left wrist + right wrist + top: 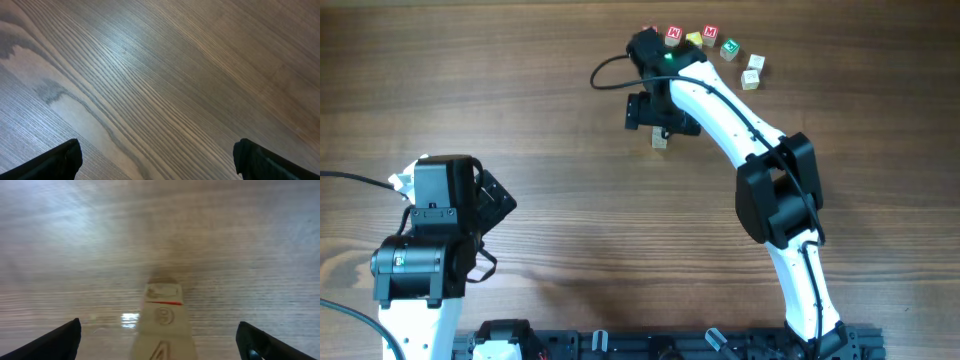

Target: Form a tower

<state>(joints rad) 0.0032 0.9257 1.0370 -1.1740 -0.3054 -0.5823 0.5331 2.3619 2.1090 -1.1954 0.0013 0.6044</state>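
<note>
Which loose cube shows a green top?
The green-topped cube, fifth from the left in the far row; the others show red, yellow or pale tops.

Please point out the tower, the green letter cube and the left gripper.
tower (162,316): right wrist view, on its pale printed side.
green letter cube (730,47): overhead view, on its top face.
left gripper (157,152): left wrist view, midway between its fingertips.

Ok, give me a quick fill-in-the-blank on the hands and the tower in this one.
1. The right hand is ___, its fingers clear of the tower.
2. The left hand holds ___; only bare table lies under it.
3. The loose cubes lie ___ from the robot's base than the tower does.
Missing words: open; nothing; farther.
</note>
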